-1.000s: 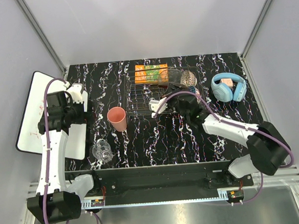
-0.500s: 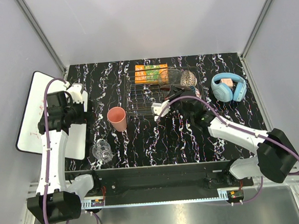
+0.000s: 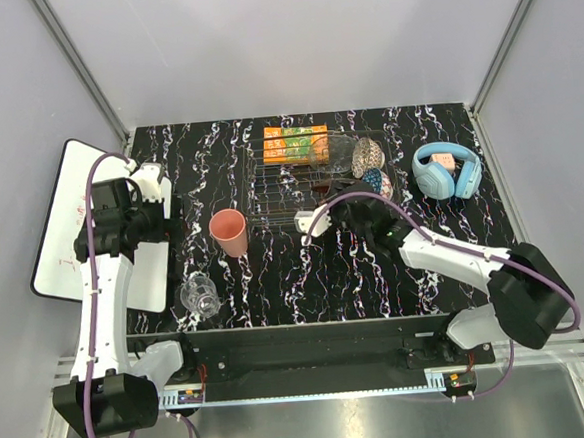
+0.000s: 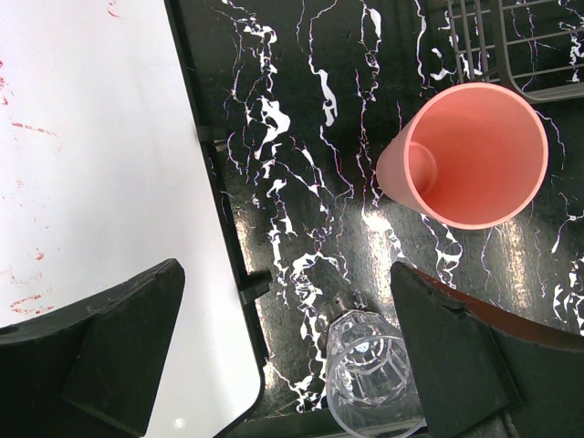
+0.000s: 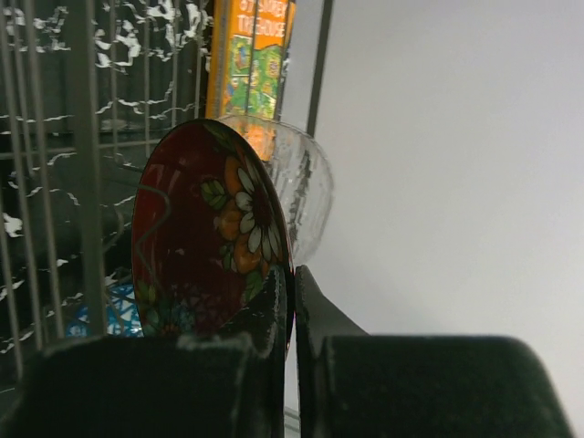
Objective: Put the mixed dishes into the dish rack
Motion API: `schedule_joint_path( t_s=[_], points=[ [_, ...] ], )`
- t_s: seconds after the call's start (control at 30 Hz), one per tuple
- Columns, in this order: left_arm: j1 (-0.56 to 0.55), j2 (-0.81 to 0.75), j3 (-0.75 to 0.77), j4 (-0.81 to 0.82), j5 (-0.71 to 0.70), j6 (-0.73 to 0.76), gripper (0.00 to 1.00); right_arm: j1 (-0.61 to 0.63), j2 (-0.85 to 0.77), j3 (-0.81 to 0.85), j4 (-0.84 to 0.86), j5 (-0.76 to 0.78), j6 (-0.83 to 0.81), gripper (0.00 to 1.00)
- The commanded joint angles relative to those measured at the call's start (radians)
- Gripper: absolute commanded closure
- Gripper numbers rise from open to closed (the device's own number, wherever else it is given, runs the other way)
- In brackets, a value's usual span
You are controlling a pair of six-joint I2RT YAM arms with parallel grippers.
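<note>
Our right gripper (image 5: 292, 285) pinches the rim of the red floral bowl (image 5: 210, 237), on edge inside the dish rack (image 5: 89, 137) just beside the clear bowl (image 5: 308, 187) — released unseated, it could topple and knock the glass. Our left gripper (image 4: 287, 342) hangs spread to the left of the pink cup (image 4: 465, 155).

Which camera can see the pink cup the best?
The left wrist camera. There the pink cup looks big and sharp, and you can see right inside it. In the top external view the pink cup is small, beside the dish rack. The right wrist view does not show it.
</note>
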Motion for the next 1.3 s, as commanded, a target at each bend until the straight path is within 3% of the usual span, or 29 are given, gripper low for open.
schedule_joint_path(
  t_s=[0.0,0.43,0.57,0.6,0.77,0.87,0.9,1.17,1.27],
  points=[
    [0.008,0.0,0.032,0.046,-0.007,-0.003,0.01,-0.001,0.022,-0.003,0.1,-0.025,0.015,1.0],
    [0.01,0.003,0.019,0.05,-0.007,0.002,0.01,-0.01,0.095,-0.065,0.235,-0.007,0.126,1.0],
    [0.011,0.002,0.015,0.05,-0.01,0.007,0.01,-0.008,0.082,-0.117,0.298,0.051,0.159,0.82],
    [0.01,0.006,0.016,0.052,-0.011,0.007,0.01,-0.01,0.075,-0.125,0.309,0.059,0.17,0.62],
    [0.01,0.013,0.032,0.05,-0.007,0.005,0.01,-0.01,0.045,-0.165,0.367,0.116,0.205,0.58],
    [0.011,0.016,0.041,0.046,-0.007,0.005,0.01,-0.008,0.02,-0.18,0.402,0.139,0.236,0.34],
    [0.01,0.017,0.044,0.043,-0.007,0.005,0.01,-0.008,0.005,-0.182,0.413,0.142,0.242,0.01],
    [0.01,0.02,0.068,0.027,-0.005,0.004,0.01,0.018,-0.13,-0.156,0.438,0.228,0.287,0.0],
    [0.01,0.023,0.079,0.02,-0.007,0.008,0.01,0.03,-0.216,-0.127,0.338,0.251,0.336,0.0]
  ],
)
